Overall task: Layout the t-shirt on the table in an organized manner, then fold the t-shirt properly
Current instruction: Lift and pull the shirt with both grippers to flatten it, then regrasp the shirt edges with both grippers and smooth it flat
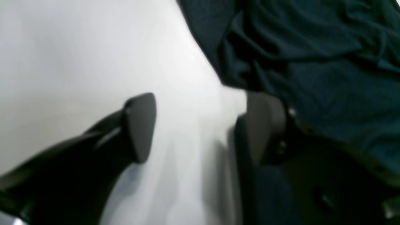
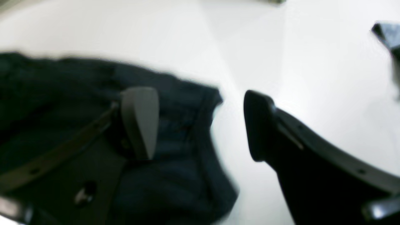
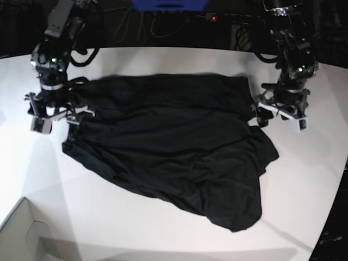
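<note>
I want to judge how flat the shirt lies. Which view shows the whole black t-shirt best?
The base view: the wrinkly black fabric t-shirt appears whole, spread on the white table. Each wrist view shows only a blurred edge of it.

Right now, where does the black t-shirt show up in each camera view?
Left wrist: t-shirt fills the upper right, beside the open left gripper.
Right wrist: left half, under one finger of the open right gripper.
Base: centre.
Shared landmark: the white table.
</note>
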`<state>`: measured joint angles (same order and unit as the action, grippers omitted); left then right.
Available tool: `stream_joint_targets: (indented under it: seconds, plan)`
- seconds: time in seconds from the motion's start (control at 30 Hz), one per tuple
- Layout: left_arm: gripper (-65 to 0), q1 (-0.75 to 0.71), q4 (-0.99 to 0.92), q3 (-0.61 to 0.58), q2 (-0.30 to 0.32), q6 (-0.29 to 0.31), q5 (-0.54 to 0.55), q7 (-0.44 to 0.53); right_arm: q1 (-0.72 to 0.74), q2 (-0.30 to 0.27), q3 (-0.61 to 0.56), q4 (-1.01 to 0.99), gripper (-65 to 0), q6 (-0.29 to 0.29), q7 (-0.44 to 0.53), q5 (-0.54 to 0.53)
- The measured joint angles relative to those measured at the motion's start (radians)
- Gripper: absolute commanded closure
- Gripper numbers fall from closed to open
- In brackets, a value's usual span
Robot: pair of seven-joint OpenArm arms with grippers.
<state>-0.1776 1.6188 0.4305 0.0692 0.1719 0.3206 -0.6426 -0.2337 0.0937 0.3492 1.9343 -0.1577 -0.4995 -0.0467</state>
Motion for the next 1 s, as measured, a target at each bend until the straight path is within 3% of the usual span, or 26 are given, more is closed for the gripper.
stream_joint_targets:
  seconds: [0.27, 0.6, 0.67, 0.73, 0.87, 1.0]
  plan:
    - [-45.7, 0.173, -0.171, -0.006, -0.003, -0.007, 0.000, 0.010, -0.124, -0.007, -0.029, 0.008, -44.0, 0.000, 0.005, 0.001]
    - [-45.5, 0.220, -0.320, 0.001, 0.006, -0.002, 0.002, 0.055, -0.169, -0.010, -0.029, 0.035, -44.0, 0.000, 0.006, -0.002]
    - [-40.7, 0.238, -0.350, 0.002, 0.011, 0.000, 0.002, 0.075, -0.171, 0.002, -0.027, 0.035, -44.0, 0.000, 0.006, -0.002]
    - [-30.6, 0.243, -0.382, 0.002, 0.011, 0.001, 0.004, 0.117, -0.173, 0.020, -0.027, 0.035, -44.0, 0.000, 0.005, -0.002]
    - [-1.8, 0.248, -0.428, 0.002, 0.012, 0.002, 0.010, 0.177, -0.183, 0.019, -0.029, 0.035, -44.0, 0.000, 0.011, 0.001]
    - [-0.4, 0.254, -0.391, 0.002, 0.008, 0.000, 0.007, 0.098, -0.185, 0.019, -0.029, 0.035, -44.0, 0.000, 0.003, 0.001]
